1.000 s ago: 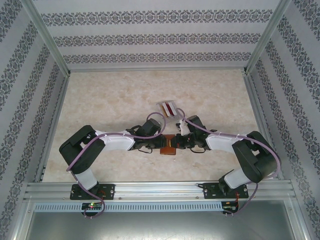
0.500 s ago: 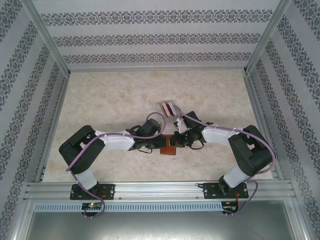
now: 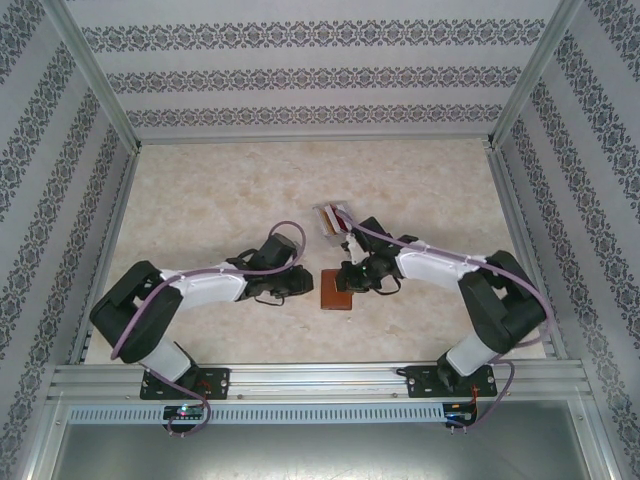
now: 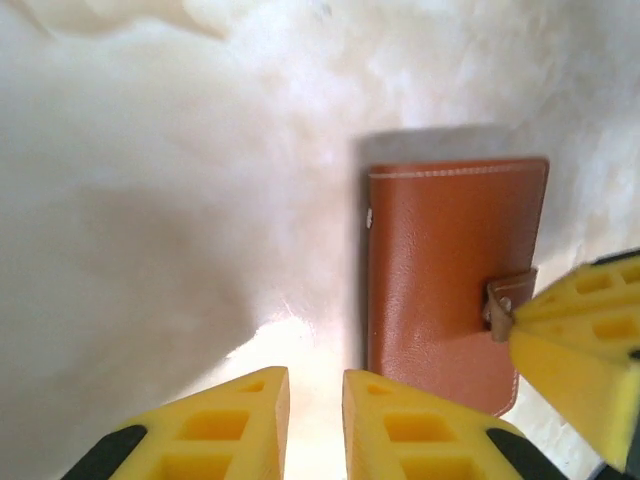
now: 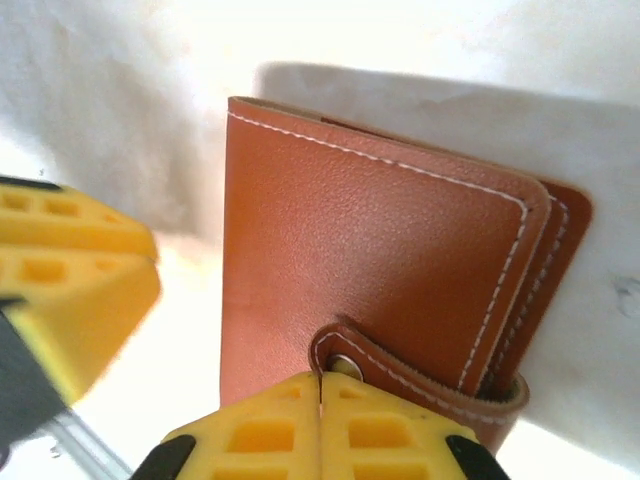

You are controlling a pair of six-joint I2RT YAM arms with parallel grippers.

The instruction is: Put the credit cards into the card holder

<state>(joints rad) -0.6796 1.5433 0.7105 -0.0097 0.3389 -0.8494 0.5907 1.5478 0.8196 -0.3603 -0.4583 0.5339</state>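
- The left gripper (image 4: 316, 388) has drawn back toward 9 o'clock of the card holder (image 3: 336, 291), off the case it was crowding a second ago; its fingers stand slightly apart with nothing between them
- The right gripper (image 5: 320, 388) has stayed at the holder, reaching in from its 3 o'clock side in the top view; its fingers are pressed together right at the clasp tab (image 5: 430, 378), just below the pale snap (image 5: 345, 363)
- The holder lies flat on the table, folded, tab across its edge; I judge the case is not yet open, so no card can go in; the right arm now seems to be working the clasp alone
- The credit cards (image 3: 333, 217) sit in a clear tray at 12 o'clock of the holder, near it but apart
- Whether the tab is actually pinched between the right fingers is hidden by their tips; whether the snap is fastened I cannot tell; the cards are too small to count
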